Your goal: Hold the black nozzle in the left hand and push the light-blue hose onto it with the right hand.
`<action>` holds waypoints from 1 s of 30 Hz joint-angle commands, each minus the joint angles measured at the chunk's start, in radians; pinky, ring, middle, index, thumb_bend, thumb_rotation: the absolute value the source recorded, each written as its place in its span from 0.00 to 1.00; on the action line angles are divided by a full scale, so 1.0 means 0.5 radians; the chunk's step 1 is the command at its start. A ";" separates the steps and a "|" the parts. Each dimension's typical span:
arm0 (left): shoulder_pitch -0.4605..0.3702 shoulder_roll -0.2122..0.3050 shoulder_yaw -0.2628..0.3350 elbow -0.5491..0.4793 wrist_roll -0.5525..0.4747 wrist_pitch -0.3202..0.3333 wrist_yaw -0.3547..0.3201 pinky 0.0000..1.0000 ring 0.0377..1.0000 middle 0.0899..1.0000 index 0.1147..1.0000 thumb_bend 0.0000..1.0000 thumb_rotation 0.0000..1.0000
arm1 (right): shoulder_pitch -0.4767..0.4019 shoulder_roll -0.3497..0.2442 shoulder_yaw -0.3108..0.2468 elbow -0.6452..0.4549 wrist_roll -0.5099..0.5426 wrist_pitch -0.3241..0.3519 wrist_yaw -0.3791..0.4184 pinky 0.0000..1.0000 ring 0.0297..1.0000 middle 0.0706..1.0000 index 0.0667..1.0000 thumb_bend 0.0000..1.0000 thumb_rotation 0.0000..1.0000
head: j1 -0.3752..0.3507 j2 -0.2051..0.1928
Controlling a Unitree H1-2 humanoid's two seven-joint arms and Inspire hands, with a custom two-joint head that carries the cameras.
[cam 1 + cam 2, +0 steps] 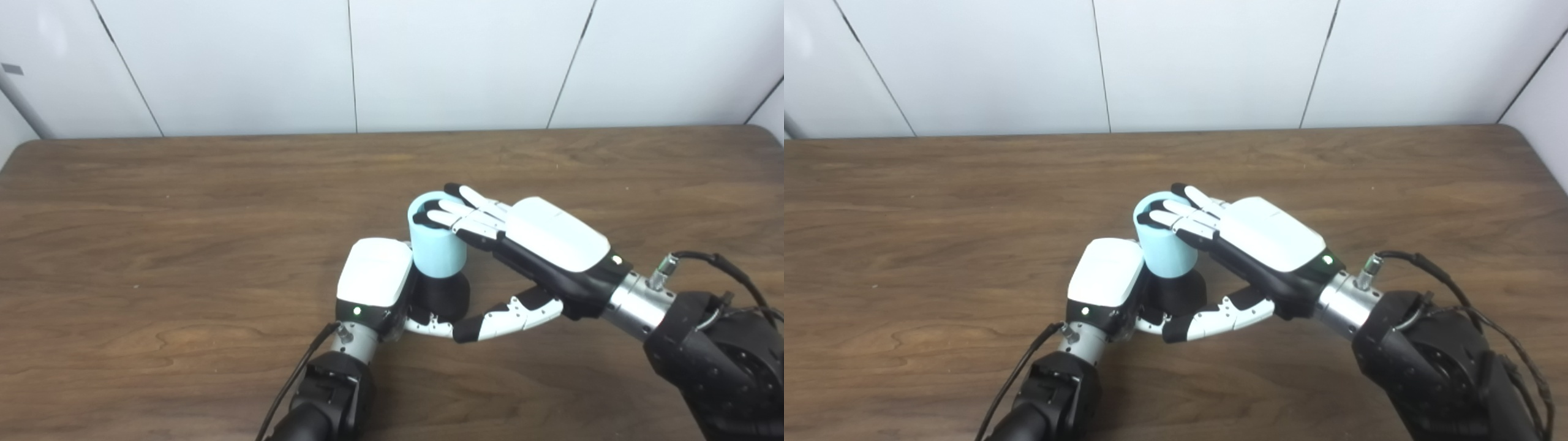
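Observation:
The black nozzle (pixel 442 295) stands upright near the table's front middle, with my left hand (pixel 375 278) shut around its base from the left. The light-blue hose (pixel 436 244), a short wide tube, sits upright on top of the nozzle. My right hand (pixel 527 245) reaches in from the right. Its fingers (pixel 468 211) lie flat over the hose's open top rim and its thumb (pixel 508 317) stretches out below, in front of the nozzle, so the hand is not closed around the hose. Most of the nozzle is visible between both hands.
The brown wooden table (pixel 184 233) spreads wide on all sides of the hands. A white panelled wall (pixel 349 61) rises behind its far edge. The right arm's black forearm and cable (pixel 716 331) fill the lower right corner.

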 commanded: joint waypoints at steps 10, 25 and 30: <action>0.108 0.010 -0.049 0.094 -0.105 -0.030 -0.227 0.52 0.50 0.41 0.41 0.53 0.00 | 0.101 -0.062 0.040 0.025 -0.078 -0.005 0.097 0.91 0.96 0.91 0.88 0.62 1.00 | -0.010 0.015; 0.128 0.038 -0.031 0.051 -0.101 -0.043 -0.247 0.47 0.46 0.38 0.42 0.53 0.00 | 0.215 -0.064 0.064 0.129 -0.085 -0.076 -0.049 0.92 0.96 0.92 0.89 0.60 1.00 | -0.023 0.026; 0.131 0.033 -0.032 0.043 -0.103 -0.047 -0.247 0.48 0.47 0.38 0.42 0.53 0.00 | 0.267 -0.046 0.109 0.165 -0.122 -0.113 -0.093 0.91 0.96 0.92 0.88 0.59 1.00 | -0.024 0.026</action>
